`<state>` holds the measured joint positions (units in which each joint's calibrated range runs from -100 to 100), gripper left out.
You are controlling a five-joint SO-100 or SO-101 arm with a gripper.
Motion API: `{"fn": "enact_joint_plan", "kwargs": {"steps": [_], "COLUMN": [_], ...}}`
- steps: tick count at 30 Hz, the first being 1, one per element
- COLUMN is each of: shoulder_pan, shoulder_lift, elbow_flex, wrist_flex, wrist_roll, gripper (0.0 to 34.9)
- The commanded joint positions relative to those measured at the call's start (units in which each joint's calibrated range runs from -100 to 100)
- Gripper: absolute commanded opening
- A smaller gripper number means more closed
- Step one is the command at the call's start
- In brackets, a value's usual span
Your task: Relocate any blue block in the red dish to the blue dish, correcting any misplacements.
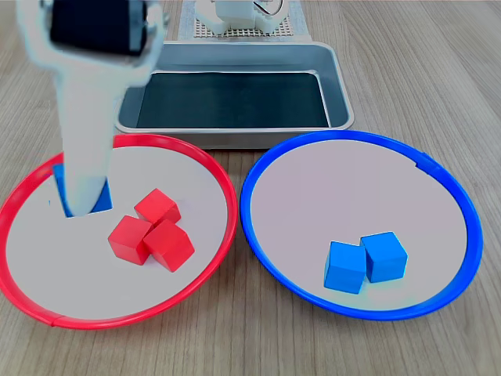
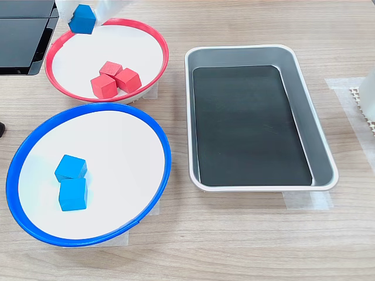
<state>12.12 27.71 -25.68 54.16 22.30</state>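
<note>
In the second exterior view, the blue block (image 2: 82,19) is held in the air at about eleven o'clock over the red dish (image 2: 156,44), gripped by the white claw (image 2: 88,14), which appears clamped on its flat sides. It looks light, rigid and smooth, so opposite faces suit gripping. Three red cubes (image 2: 115,79) lie mid-dish; the blue dish (image 2: 153,133) holds two blue cubes (image 2: 71,181).

White tool (image 1: 82,205) raised, jaws around cube
</note>
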Motion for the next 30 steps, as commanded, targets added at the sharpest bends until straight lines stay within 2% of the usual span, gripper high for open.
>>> {"fn": "enact_joint_plan", "kwargs": {"steps": [1, 7, 12, 30], "shoulder_pan": [-4.92, -13.49, -18.48, -21.39], "shoulder_lift": [-8.05, -14.19, -16.49, -2.08], "elbow_flex": [1.33, 6.97, 13.53, 3.15], "wrist_flex": [3.99, 10.10, 12.74, 14.47], "wrist_roll": [-1.90, -5.27, -8.25, -11.97], "gripper": [0.4, 0.4, 0.4, 0.4]}}
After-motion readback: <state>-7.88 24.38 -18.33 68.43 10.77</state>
